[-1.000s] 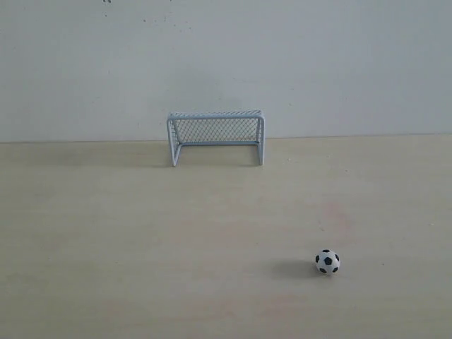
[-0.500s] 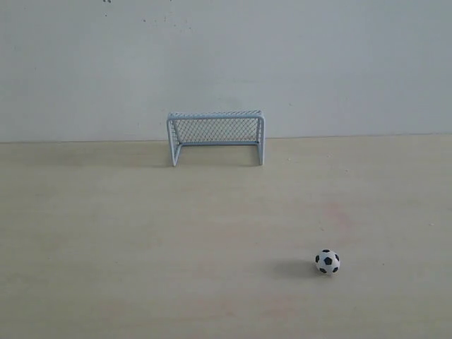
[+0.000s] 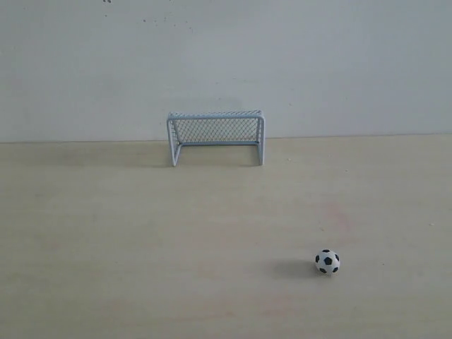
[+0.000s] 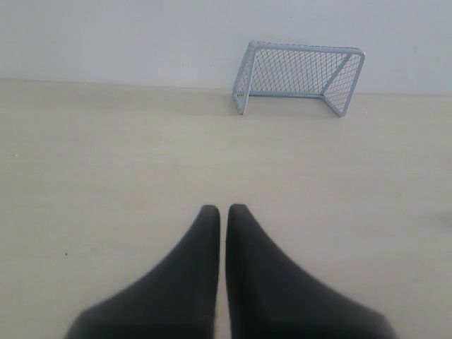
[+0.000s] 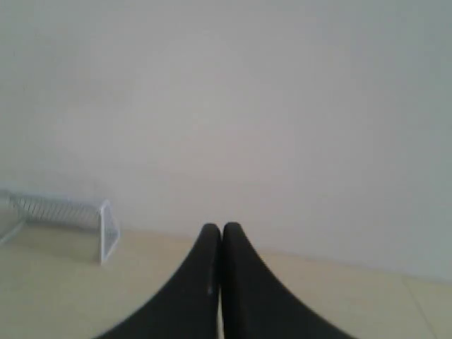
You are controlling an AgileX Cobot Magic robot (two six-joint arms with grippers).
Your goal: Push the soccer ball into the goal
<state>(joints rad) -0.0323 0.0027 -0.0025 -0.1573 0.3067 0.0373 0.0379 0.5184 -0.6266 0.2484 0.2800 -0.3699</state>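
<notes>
While the soccer ball [image 3: 327,261] sits on the table [image 3: 106,247] front-right, well apart from the goal [image 3: 215,138] at the back wall [image 3: 353,63], the left gripper [image 4: 219,208] and right gripper [image 5: 217,227] are both pinched closed on nothing. Can't tell how the ball lies relative to either one.

Left tool [image 4: 223,210] and right tool [image 5: 221,227] have fingers pressed together.

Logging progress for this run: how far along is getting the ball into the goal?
Done: nothing yet; the soccer ball sits on the table, in front of the goal and off to its right in the exterior view. In hand: nothing; the left gripper and right gripper are shut, with no ball near them. Left: reach the ball and push it into the goal.
</notes>
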